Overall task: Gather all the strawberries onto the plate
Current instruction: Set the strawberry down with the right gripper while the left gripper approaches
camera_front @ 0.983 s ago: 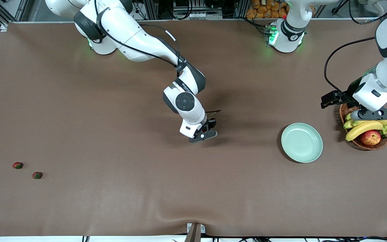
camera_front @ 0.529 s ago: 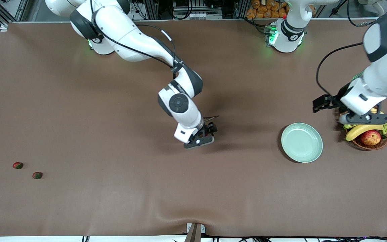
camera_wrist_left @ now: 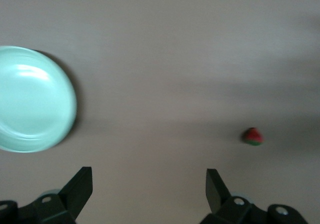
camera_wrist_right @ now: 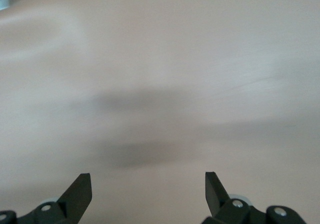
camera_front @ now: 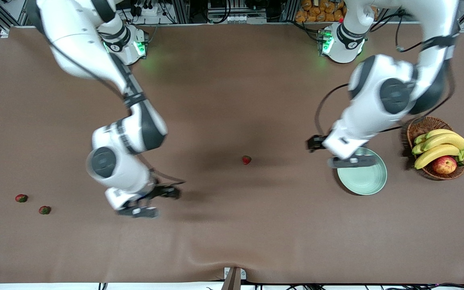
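Right pincer [camera_front: 137,210] has released a strawberry [camera_front: 247,160]; both it and left pincer [camera_front: 351,162] gape empty.

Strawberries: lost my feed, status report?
Both tools open, empty: left tool over plate rim, right tool over bare table. Three strawberries on table. Path unobstructed.

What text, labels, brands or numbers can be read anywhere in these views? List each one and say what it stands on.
None can be read. No lettering shows on the plate, the strawberries, the basket or the table. Any marking on the left gripper or the right gripper is too blurred to read.
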Action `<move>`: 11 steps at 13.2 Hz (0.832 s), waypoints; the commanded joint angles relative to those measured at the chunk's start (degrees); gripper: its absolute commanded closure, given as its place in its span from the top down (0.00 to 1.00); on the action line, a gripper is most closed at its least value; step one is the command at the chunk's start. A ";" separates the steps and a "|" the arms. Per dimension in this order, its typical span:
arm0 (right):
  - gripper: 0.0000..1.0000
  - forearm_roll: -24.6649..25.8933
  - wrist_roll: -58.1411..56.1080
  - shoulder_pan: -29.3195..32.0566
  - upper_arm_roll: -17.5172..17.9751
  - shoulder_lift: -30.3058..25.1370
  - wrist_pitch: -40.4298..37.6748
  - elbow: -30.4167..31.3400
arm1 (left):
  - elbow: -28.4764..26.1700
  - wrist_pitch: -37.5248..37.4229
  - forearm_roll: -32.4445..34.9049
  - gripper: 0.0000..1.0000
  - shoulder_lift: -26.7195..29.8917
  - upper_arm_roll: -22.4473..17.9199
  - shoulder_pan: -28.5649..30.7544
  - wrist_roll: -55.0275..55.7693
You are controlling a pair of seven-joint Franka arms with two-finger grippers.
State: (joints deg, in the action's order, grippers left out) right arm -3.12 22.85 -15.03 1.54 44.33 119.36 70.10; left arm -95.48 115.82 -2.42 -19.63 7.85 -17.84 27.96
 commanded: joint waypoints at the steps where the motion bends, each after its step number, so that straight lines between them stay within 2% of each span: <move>1: 1.00 1.36 -7.67 7.27 0.65 -0.56 -0.71 1.88 | 7.40 1.77 2.50 1.00 -9.87 -0.65 -5.34 8.39; 3: 1.00 1.54 -19.89 13.77 0.65 -0.21 -1.24 1.88 | 8.37 8.68 3.56 1.00 -14.45 -0.56 -8.25 16.13; 6: 1.00 5.57 -32.30 21.34 0.39 1.46 -0.89 1.88 | 8.46 19.15 3.65 1.00 -20.43 -0.73 -11.94 24.23; 10: 1.00 6.02 -49.97 26.62 0.30 3.74 0.25 1.62 | 8.90 20.85 3.65 1.00 -23.78 -0.82 -14.76 26.53; 11: 1.00 6.80 -54.45 27.07 0.21 4.10 2.52 1.62 | 9.25 21.11 3.65 0.92 -24.57 -0.91 -15.72 26.53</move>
State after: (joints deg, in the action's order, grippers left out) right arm 1.92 -25.04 10.34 0.76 47.67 119.36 71.82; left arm -88.38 136.73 -0.06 -42.64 7.65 -31.84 52.94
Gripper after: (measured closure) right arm 0.000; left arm 0.000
